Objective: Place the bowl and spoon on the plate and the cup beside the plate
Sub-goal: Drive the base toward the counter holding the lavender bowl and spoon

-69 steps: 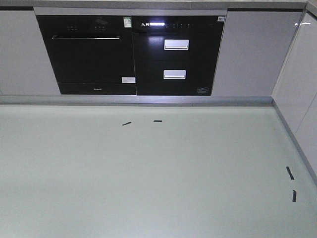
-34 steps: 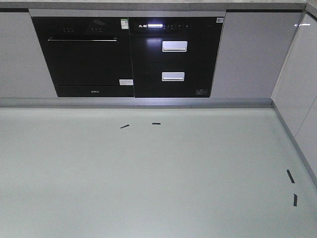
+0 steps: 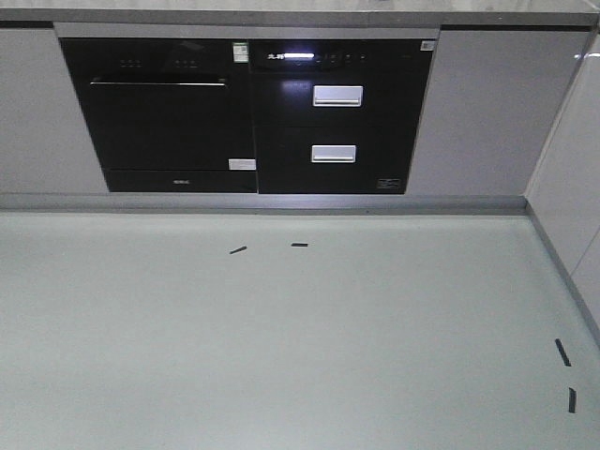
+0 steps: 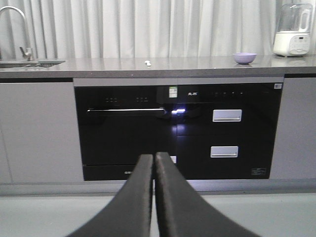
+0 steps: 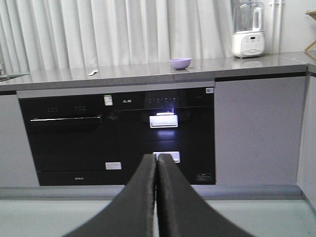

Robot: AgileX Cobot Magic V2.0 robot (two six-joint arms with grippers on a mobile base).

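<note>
The front view looks down on a pale grey-green floor (image 3: 281,356) with short black tape marks (image 3: 238,250) near the centre and at the lower right. Across the top runs a row of grey cabinets holding a black oven (image 3: 159,112) on the left and a black drawer unit (image 3: 337,117) with two silver handles beside it.

In the left wrist view, the left gripper (image 4: 154,157) rises from the bottom centre, its two dark fingers pressed together with nothing between them. The grey bench (image 4: 98,63) crosses the upper part of the frame. The bowl (image 4: 244,58) stands on it at the upper right, and the spoon (image 4: 147,62) lies well apart from it near the upper centre (small and hard to make out). A white blender (image 4: 292,29) stands at the far upper right, and a tap (image 4: 15,19) at the upper left.

In the right wrist view, the right gripper (image 5: 156,158) is likewise closed tight and empty at the bottom centre.
</note>
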